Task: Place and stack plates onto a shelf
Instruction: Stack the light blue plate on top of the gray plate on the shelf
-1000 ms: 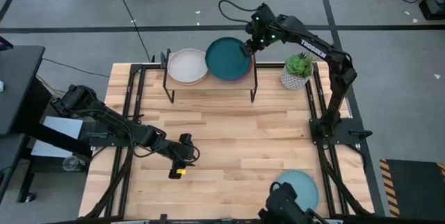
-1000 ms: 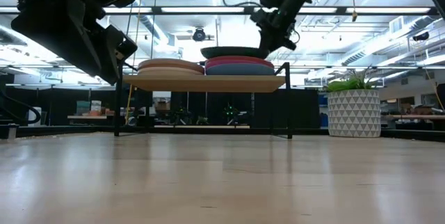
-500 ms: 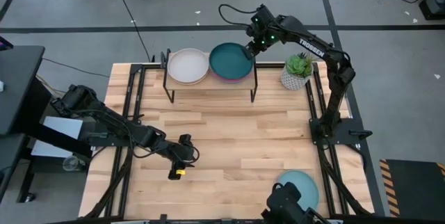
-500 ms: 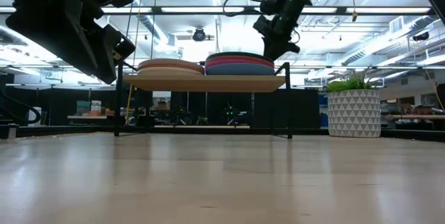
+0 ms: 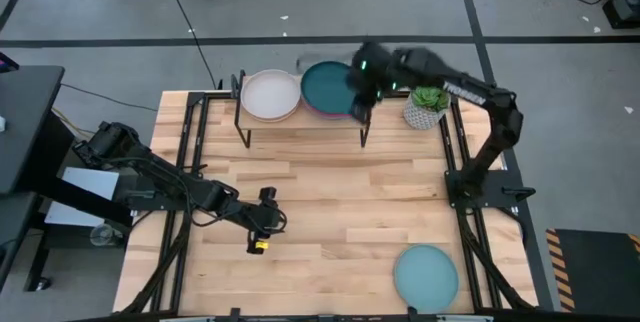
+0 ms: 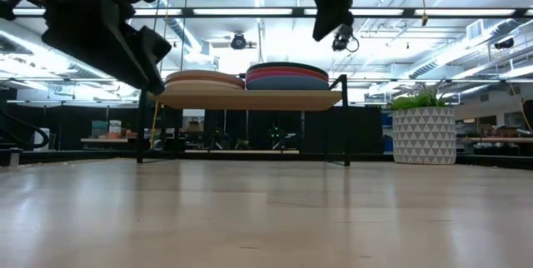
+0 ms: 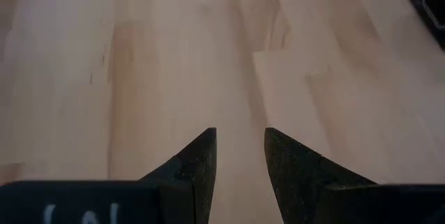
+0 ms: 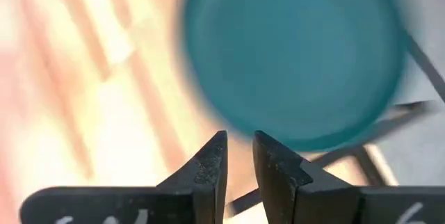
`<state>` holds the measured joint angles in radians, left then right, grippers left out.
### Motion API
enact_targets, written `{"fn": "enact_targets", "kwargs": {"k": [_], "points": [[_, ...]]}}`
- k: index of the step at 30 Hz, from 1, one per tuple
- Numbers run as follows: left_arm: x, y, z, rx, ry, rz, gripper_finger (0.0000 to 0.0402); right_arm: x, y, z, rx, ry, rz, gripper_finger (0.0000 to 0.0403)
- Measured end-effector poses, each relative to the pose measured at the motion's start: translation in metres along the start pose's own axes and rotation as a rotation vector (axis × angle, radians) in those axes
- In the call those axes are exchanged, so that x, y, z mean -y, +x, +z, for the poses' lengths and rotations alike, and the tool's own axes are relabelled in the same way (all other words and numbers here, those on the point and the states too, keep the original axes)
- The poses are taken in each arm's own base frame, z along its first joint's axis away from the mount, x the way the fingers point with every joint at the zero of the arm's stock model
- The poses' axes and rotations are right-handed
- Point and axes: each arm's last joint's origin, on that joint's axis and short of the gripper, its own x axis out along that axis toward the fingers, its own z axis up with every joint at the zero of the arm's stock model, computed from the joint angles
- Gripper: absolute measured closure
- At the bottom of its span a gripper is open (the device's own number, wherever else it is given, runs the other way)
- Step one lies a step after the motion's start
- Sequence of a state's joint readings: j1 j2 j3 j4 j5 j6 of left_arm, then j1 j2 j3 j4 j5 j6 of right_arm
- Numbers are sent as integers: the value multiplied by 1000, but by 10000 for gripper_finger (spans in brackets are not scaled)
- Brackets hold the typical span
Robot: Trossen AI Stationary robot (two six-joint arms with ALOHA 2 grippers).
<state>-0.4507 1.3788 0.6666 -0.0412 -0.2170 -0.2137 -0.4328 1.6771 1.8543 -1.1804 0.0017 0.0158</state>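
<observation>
The shelf (image 6: pixel 250 99) stands at the table's far edge and carries two stacks of plates. The left stack is topped by the cream plate (image 5: pixel 270 94), the right stack by the dark teal plate (image 5: pixel 328 87), which lies flat on magenta and blue plates (image 6: pixel 287 76). The pale aqua plate (image 5: pixel 426 274) lies flat near the table's near right corner. My right gripper (image 8: pixel 238 140) hovers above the shelf's right end (image 6: pixel 333 27), fingers a narrow gap apart, holding nothing. My left gripper (image 7: pixel 240 137) waits, slightly open, over bare wood left of centre (image 5: pixel 262 227).
A potted plant in a white patterned pot (image 5: pixel 428 104) stands just right of the shelf. The left arm (image 6: pixel 100 18) fills the low view's upper left. Bare tabletop (image 5: pixel 350 192) stretches between the shelf and the pale aqua plate.
My right gripper lowered the dark teal plate onto the right stack, came off its rim, then rose and swung quickly toward the table's near side. The plate stays flat on the stack. The left arm shifted only a little.
</observation>
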Motion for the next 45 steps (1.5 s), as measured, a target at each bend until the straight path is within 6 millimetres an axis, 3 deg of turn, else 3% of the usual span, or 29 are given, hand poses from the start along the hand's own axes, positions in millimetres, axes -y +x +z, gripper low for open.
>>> {"fn": "enact_targets", "kwargs": {"k": [6, 13, 17, 21, 25, 29, 38, 45], "points": [[-1, 0, -7, -72, 14, 12, 272, -81, 14, -41, -119, -230, 125, 327], [-2, -1, -11, -112, 6, 19, 272, -166, 45, -117, -273, -397, 223, 327], [-2, -1, -15, -159, -4, 20, 272, -207, 51, -165, -322, -449, 265, 327], [-2, -1, -15, -157, -1, 19, 272, -234, 45, -211, -394, -501, 291, 328], [-3, -1, -12, -131, 16, 16, 272, -250, 37, -247, -445, -503, 289, 328], [-3, 0, -11, -118, 23, 13, 272, -254, 34, -268, -463, -394, 221, 327], [-2, 0, -7, -72, 81, 1, 272, -252, 53, -303, -604, -285, 94, 283], [-2, 0, -7, -73, 107, 1, 272, -250, 63, -311, -653, -346, 39, 236]]}}
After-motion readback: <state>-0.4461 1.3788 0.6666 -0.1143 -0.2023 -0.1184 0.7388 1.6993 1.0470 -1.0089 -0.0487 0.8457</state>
